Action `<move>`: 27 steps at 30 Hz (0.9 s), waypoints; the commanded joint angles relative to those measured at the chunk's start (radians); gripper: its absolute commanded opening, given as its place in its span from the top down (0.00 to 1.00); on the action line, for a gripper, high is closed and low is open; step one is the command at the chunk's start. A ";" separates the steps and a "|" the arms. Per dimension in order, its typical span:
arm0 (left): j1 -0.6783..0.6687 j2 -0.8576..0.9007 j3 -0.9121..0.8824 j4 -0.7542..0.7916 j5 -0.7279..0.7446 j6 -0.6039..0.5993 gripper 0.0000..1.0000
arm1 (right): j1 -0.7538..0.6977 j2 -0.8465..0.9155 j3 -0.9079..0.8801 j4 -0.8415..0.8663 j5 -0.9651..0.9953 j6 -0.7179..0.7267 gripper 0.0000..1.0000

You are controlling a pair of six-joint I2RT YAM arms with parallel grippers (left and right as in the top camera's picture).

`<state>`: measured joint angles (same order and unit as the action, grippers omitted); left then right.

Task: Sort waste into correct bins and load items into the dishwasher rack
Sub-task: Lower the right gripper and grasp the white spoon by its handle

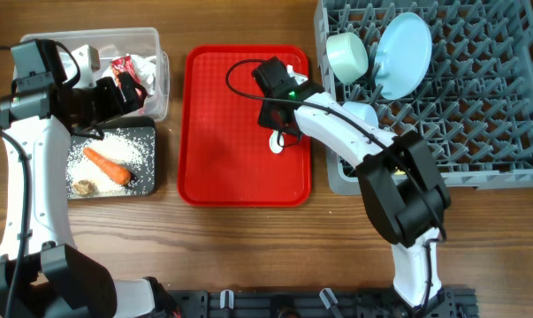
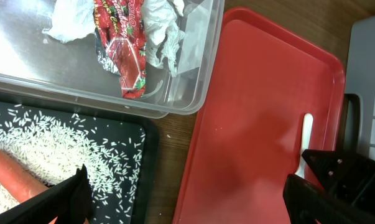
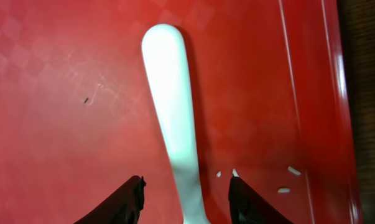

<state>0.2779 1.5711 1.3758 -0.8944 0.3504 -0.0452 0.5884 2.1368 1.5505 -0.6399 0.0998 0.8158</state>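
Red tray [image 1: 222,132] carries the one item left to load: the white spoon [image 3: 168,93], smooth and glossy, lying flat near the tray's right rim with a few stray grains [image 3: 287,171] beside it. The right hand [image 3: 186,183] straddles its handle, fingers apart with a gap on each side, gripping nothing.

Sorting looks done. The wrapper [image 2: 122,50] and tissue [image 2: 162,31] lie in the clear tub [image 1: 151,40]. The carrot [image 1: 107,165], rice [image 1: 116,146] and brown scrap [image 1: 83,186] lie in the black tub [image 1: 154,177].

The rack [image 1: 478,115] carries the mint bowl [image 1: 347,55], blue plate [image 1: 403,55] and blue bowl [image 1: 361,113]. A bit of something yellow shows under the right arm. The left hand [image 2: 193,199] hangs wide open and empty over the tubs.
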 commanded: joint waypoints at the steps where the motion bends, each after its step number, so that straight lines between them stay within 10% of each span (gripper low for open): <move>1: 0.006 0.002 0.014 0.002 0.016 0.015 0.00 | 0.009 0.041 -0.003 0.000 0.032 -0.005 0.56; 13: 0.006 0.002 0.014 0.002 0.016 0.015 0.00 | 0.021 0.050 -0.002 -0.002 -0.003 -0.042 0.94; 27: 0.006 0.002 0.014 0.002 0.016 0.015 0.00 | 0.014 0.050 0.027 -0.003 -0.089 -0.156 0.95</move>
<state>0.2779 1.5711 1.3758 -0.8944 0.3504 -0.0456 0.6067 2.1563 1.5734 -0.6319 0.0364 0.6827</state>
